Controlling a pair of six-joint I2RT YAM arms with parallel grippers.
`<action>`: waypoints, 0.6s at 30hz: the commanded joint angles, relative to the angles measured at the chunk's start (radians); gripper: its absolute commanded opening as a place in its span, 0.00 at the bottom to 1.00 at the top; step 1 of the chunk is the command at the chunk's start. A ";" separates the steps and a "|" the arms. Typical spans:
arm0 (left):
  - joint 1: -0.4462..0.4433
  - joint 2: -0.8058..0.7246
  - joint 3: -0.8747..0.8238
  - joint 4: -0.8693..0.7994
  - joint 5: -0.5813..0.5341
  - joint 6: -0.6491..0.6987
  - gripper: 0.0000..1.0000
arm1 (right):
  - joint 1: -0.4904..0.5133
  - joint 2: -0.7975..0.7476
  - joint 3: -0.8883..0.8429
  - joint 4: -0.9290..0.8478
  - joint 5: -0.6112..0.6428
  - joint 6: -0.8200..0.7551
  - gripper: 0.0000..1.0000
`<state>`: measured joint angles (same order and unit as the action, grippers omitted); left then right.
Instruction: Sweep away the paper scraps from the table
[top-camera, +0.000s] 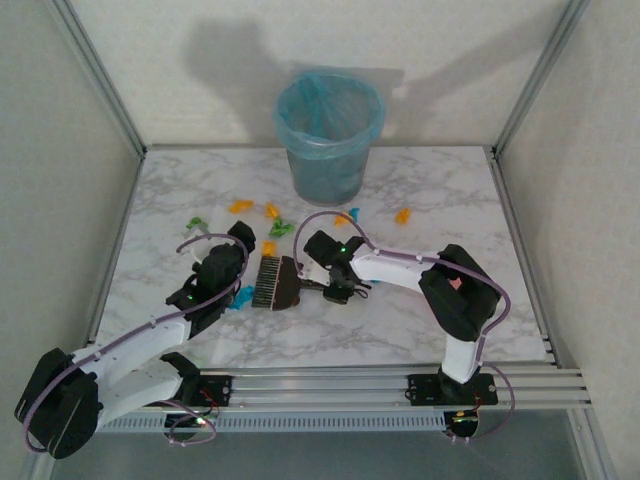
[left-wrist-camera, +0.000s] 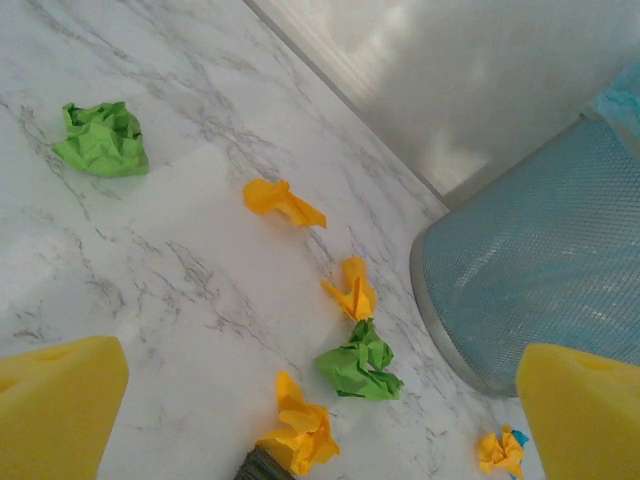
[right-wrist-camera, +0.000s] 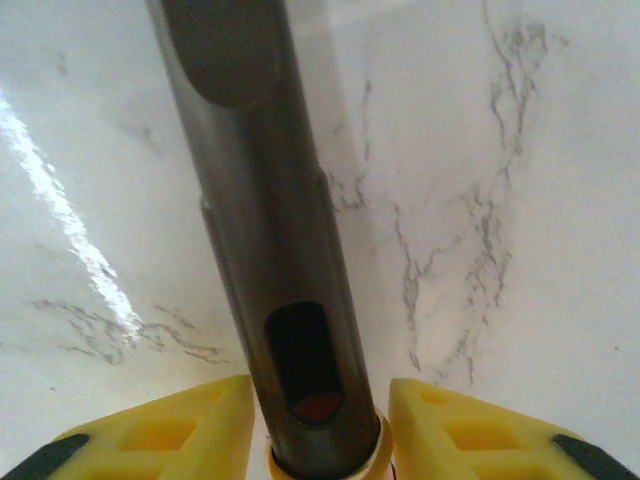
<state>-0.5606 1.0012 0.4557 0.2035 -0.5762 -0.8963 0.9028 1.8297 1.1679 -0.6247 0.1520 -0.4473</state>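
White marble-patterned laminate with grey veining forms the table. Aluminium rails frame its edges, and pale, plain wall panels enclose it on three sides.

A round bin with a blue liner stands at the far centre of the table. The paper scraps lie on the table in a loose band between the bin and the arms:
- a green scrap at the left, apart from the others;
- three orange scraps and a green one nearer the bin;
- an orange scrap to the right of the bin;
- a blue scrap beside the left arm.

A brush with dark bristles lies at the table centre, bristles pointing left. One orange scrap touches the bristle end.

The right gripper is partly open around the dark brush handle, one yellow pad on each side. The left gripper hangs over the table just left of the bristles, fingers wide apart and holding nothing.
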 joint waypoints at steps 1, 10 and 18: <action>0.011 -0.015 -0.012 -0.018 -0.028 -0.018 1.00 | 0.013 -0.011 0.012 0.018 -0.014 0.050 0.50; 0.010 -0.022 -0.012 -0.016 -0.020 -0.018 0.99 | -0.016 -0.121 -0.078 -0.006 -0.009 0.125 0.64; 0.010 -0.029 -0.017 -0.011 -0.013 -0.015 0.99 | -0.057 -0.123 -0.109 0.002 -0.030 0.133 0.64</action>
<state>-0.5598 0.9829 0.4553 0.2043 -0.5758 -0.8959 0.8566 1.7020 1.0737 -0.6132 0.1440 -0.3317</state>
